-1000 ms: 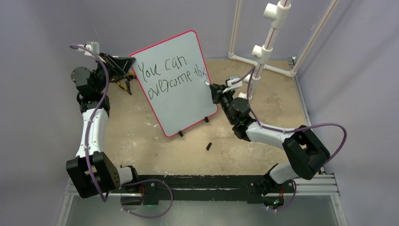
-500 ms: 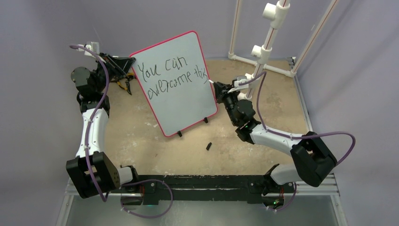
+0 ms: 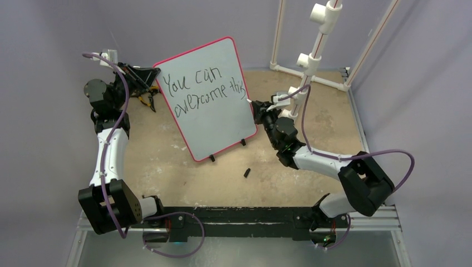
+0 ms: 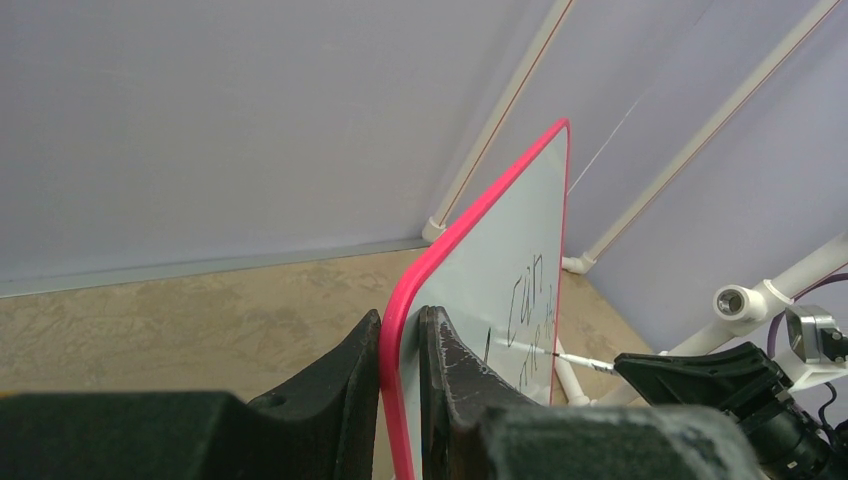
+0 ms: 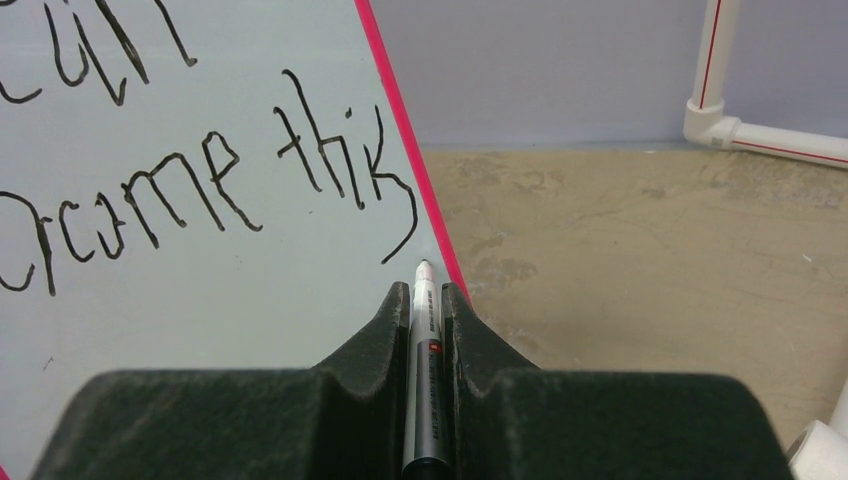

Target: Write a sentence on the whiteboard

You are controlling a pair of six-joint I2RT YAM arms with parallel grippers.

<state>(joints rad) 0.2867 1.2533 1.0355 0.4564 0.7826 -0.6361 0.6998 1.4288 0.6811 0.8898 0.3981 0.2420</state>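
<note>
- While the left gripper [image 4: 400, 335] is pinched shut on its pink rim, one finger on the face and one behind, the whiteboard [image 3: 220, 127] stands tilted on its small black feet at the back of the table [image 3: 311, 144], left of centre.
- The sentence [image 3: 205, 87] runs in two black lines across the upper half of the board, and its last word ends right at the right-hand rim.
- The right gripper [image 5: 428, 292] is clamped on the marker [image 5: 421, 385], whose barrel lies along the slot between the fingers with the tip poking out in front.
- That tip sits at the board's right edge, just below the tail of the last letter; I cannot tell whether it touches the surface.
- The board looks thin, light and stiff, with a glossy face that would give the fingers little friction.
- I judge it would rock or skate on its feet under a pen's push, so the sound hold is on the rim, as the left claw has it, away from the ink.
- The marker looks slim, smooth and light, so a firm grip close to the tip should keep it from twisting.
- A small black piece [image 3: 246, 173], perhaps a cap, lies on the table in front of the board.
</note>
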